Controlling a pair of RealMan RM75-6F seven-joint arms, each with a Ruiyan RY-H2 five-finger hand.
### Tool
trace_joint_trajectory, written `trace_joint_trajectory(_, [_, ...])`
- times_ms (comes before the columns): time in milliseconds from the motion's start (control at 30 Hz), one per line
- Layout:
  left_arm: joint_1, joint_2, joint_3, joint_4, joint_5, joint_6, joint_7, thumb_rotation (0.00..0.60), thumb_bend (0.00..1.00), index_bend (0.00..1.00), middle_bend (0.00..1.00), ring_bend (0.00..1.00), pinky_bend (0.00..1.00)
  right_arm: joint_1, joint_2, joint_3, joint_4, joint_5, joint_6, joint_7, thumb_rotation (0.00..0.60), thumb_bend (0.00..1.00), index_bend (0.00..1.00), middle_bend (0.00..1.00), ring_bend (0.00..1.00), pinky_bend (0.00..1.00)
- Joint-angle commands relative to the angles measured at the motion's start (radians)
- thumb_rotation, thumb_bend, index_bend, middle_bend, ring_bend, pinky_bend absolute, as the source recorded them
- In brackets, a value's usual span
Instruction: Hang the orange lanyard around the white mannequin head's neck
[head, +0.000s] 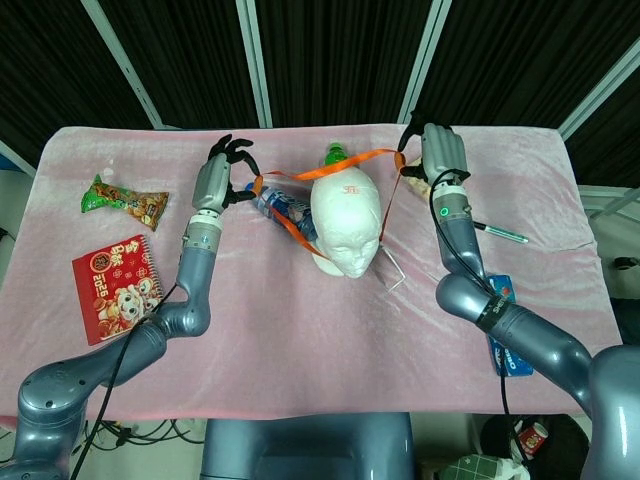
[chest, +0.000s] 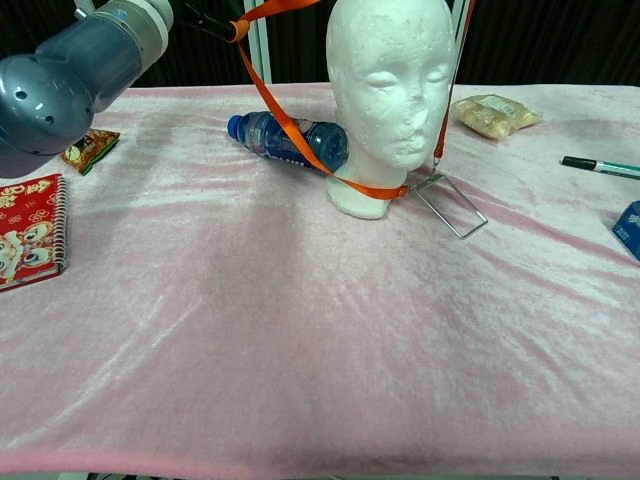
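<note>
The white mannequin head (head: 345, 225) stands upright mid-table. The orange lanyard (head: 366, 157) loops around it. The front of the loop lies against the neck base (chest: 372, 188), and both side straps rise to my hands. The rear stretch runs across the back of the crown. My left hand (head: 214, 178) pinches the strap to the left of the head; its arm fills the top left of the chest view. My right hand (head: 439, 156) holds the strap on the right, out of the chest view. The clear badge holder (chest: 451, 206) lies on the cloth beside the neck.
A blue water bottle (chest: 290, 140) lies left of the head, under the strap, and a green-capped bottle (head: 337, 155) stands behind it. A snack bag (head: 125, 200) and a red notebook (head: 110, 283) sit far left. A food packet (chest: 495, 113), a pen (chest: 600, 166) and a blue box (chest: 630, 228) lie right.
</note>
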Motion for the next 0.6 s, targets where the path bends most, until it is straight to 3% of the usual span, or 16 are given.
trace_joint_trajectory(33, [-0.012, -0.028, -0.018, 0.045, -0.005, 0.007, -0.009, 0.6, 0.39, 0.56, 0.21, 0.0, 0.0, 0.014, -0.023, 0.0, 0.045, 0.005, -0.008, 0.008, 0.6, 0.34, 0.77, 0.16, 0.23, 0.19])
trace_joint_trajectory(200, [-0.018, -0.042, -0.02, 0.088, -0.016, -0.031, 0.009, 0.6, 0.28, 0.48, 0.18, 0.0, 0.0, 0.021, -0.042, -0.008, 0.094, 0.007, -0.026, 0.008, 0.6, 0.34, 0.74, 0.16, 0.23, 0.19])
trace_joint_trajectory(367, [-0.012, -0.027, -0.007, 0.077, -0.028, -0.102, 0.047, 0.6, 0.12, 0.29, 0.09, 0.0, 0.0, 0.015, -0.028, -0.034, 0.098, 0.013, -0.089, -0.009, 0.6, 0.23, 0.43, 0.12, 0.2, 0.18])
trace_joint_trajectory(467, [-0.005, -0.002, 0.006, 0.044, -0.036, -0.149, 0.079, 0.6, 0.07, 0.21, 0.05, 0.0, 0.0, 0.009, -0.006, -0.047, 0.074, 0.014, -0.123, -0.013, 0.6, 0.17, 0.33, 0.1, 0.18, 0.18])
trace_joint_trajectory(600, [0.006, 0.027, 0.003, -0.011, -0.066, -0.169, 0.118, 0.6, 0.04, 0.2, 0.04, 0.0, 0.0, 0.0, 0.022, -0.059, 0.033, 0.008, -0.144, -0.007, 0.6, 0.1, 0.24, 0.08, 0.18, 0.18])
